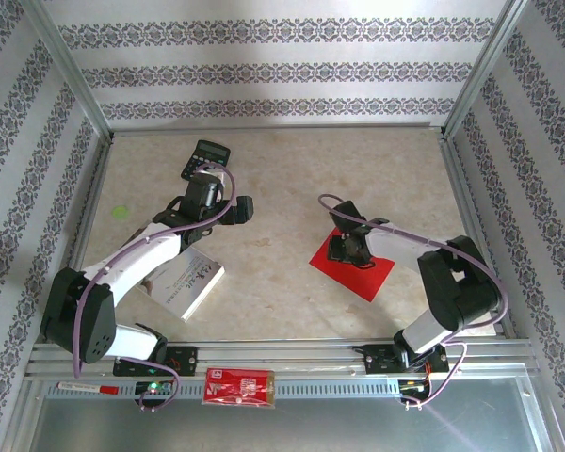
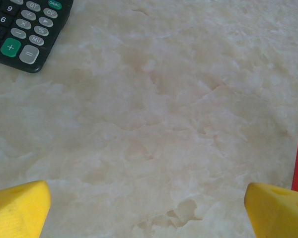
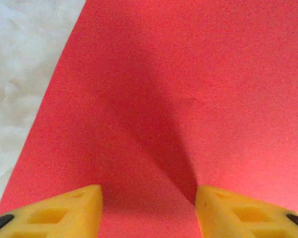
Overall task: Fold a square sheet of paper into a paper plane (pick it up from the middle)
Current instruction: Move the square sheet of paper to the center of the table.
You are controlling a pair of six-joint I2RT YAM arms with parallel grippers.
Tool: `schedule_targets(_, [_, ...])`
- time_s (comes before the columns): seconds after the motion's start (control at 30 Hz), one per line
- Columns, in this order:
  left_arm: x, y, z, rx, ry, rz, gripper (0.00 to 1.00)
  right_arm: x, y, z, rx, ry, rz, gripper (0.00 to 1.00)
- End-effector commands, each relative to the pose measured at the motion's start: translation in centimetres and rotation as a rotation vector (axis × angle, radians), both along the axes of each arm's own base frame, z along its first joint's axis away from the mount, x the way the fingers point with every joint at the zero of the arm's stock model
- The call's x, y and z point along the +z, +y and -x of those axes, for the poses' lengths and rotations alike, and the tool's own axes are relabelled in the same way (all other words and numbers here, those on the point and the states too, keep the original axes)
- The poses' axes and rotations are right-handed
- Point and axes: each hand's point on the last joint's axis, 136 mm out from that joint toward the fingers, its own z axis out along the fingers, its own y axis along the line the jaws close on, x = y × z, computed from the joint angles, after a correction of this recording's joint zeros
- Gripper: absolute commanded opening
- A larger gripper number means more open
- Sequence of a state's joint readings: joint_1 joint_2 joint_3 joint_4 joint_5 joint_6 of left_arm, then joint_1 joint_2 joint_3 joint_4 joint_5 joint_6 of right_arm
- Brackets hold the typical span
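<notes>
Now the pickup is underway: right claw (image 3: 149,201), half-wide, presses the red sheet (image 3: 198,74) into a ridge; left claw (image 2: 146,206) hangs wide open. Next, likely: open, let go of that ridge.

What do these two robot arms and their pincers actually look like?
The left arm and right arm match: slim white tubes linked by chunky black joints, with a purple cable looping along each. The left gripper and right gripper each end in two bright yellow, wedge-shaped fingers with small moulded hollows.
</notes>
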State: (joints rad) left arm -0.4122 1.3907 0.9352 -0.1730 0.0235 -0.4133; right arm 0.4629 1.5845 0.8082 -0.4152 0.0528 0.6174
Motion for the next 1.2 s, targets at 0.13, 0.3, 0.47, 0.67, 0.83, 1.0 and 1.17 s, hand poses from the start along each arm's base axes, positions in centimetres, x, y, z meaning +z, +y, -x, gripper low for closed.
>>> schedule_targets(0.13, [-2.4, 1.2, 1.1, 0.038, 0.06, -0.051, 1.0, -0.5, 3.6, -1.0, 0.002, 0.001, -0.048, 0.52])
schedule_targets(0.3, [-2.2, 1.6, 1.3, 0.076, 0.065, -0.024, 1.0, -0.8, 8.7, -2.2, 0.032, -0.003, -0.113, 0.52])
schedule_targets(0.47, [-1.7, 1.7, 2.1, 0.1, 0.076, 0.026, 1.0, 0.9, 16.8, -4.8, 0.04, -0.043, -0.328, 0.52])
schedule_targets(0.67, [-0.9, 0.0, 3.1, 0.084, 0.09, 0.148, 1.0, 5.6, 18.9, -7.2, 0.042, -0.122, -0.485, 0.55])
schedule_targets(0.83, [-1.8, -2.4, 3.8, 0.01, 0.153, 0.094, 1.0, 7.7, 10.5, -8.3, 0.011, -0.187, -0.447, 0.62])
schedule_targets(1.0, [-3.6, -5.6, 4.3, -0.085, 0.257, -0.059, 1.0, 8.0, 1.2, -8.6, -0.04, -0.204, -0.354, 0.73])
schedule_targets(1.17, [-5.1, -9.3, 4.7, -0.236, 0.385, -0.197, 0.99, 8.3, -5.0, -8.1, -0.096, -0.235, -0.291, 0.92])
